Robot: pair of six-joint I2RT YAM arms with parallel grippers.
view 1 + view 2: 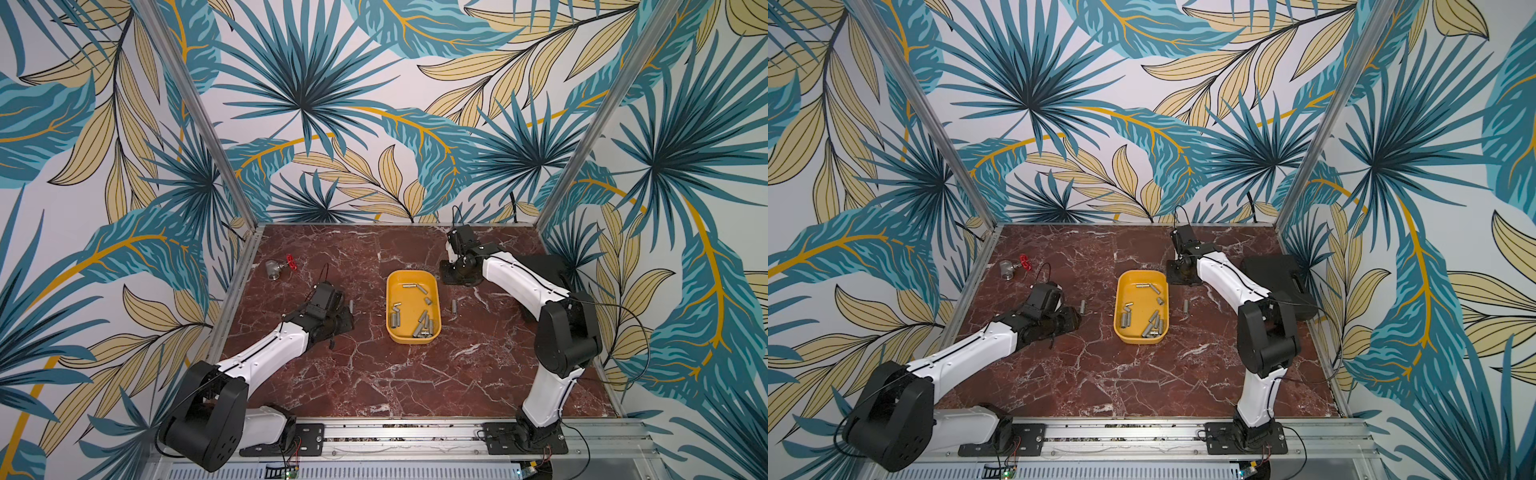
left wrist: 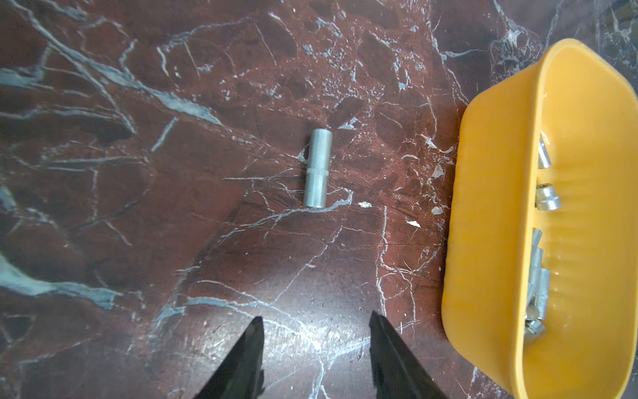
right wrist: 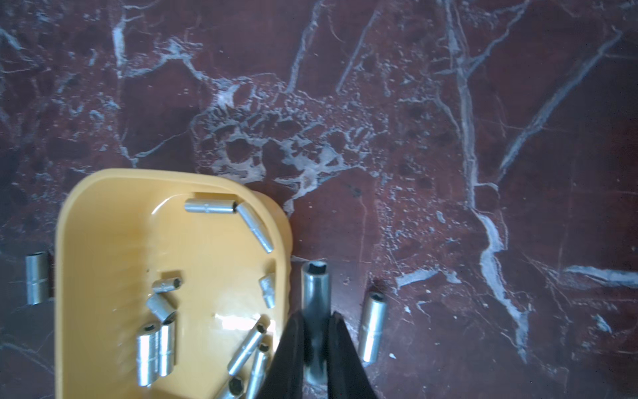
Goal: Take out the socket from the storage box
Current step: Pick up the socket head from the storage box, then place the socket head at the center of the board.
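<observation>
Now, right jaws: pinching one socket [image 3: 315,293], just outside the storage box [image 3: 103,241] rim.
Left jaws: spread, near a loose socket [image 2: 318,168] lying on the worktop [image 2: 138,207].
Storage box: mid-worktop, holding remaining sockets [image 1: 424,328].

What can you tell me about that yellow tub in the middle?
The tub is a shallow, glossy yellow plastic tray, rectangular with rounded corners and no lid. It sits flat on the red marble table, near its middle, with its long side running front to back. About ten small steel sockets lie loose inside, mostly bunched at the near end.
</observation>
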